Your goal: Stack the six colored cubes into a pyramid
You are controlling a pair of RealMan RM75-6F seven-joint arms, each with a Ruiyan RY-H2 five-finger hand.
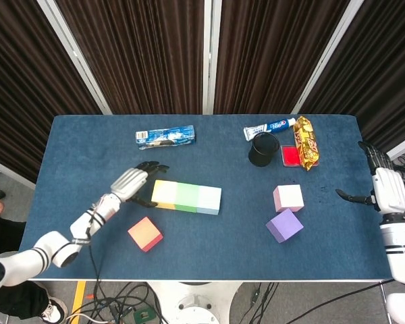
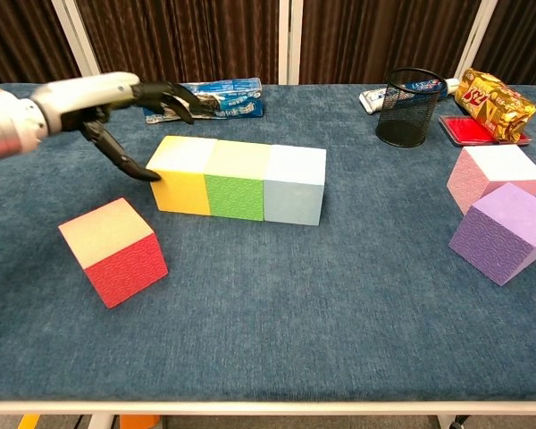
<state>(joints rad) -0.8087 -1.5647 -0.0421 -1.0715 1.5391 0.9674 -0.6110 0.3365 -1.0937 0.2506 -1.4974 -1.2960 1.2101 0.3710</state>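
A yellow cube (image 1: 164, 194) (image 2: 183, 173), a green cube (image 1: 186, 197) (image 2: 237, 180) and a light blue cube (image 1: 208, 200) (image 2: 295, 183) stand touching in a row at mid-table. A red cube (image 1: 145, 233) (image 2: 114, 250) lies in front of the row's left end. At the right sit a pink cube (image 1: 288, 198) (image 2: 496, 174) and a purple cube (image 1: 284, 225) (image 2: 504, 231). My left hand (image 1: 131, 183) (image 2: 116, 96) hovers just left of the yellow cube, fingers spread, holding nothing. Far to the right, my right hand (image 1: 383, 188) is open beyond the table's edge.
At the back left lies a blue package (image 1: 165, 136) (image 2: 219, 95). Back right hold a black mesh cup (image 1: 264, 149) (image 2: 405, 107), a toothpaste tube (image 1: 268, 127), a red dish (image 1: 291, 156) and a snack bag (image 1: 306, 142) (image 2: 492, 104).
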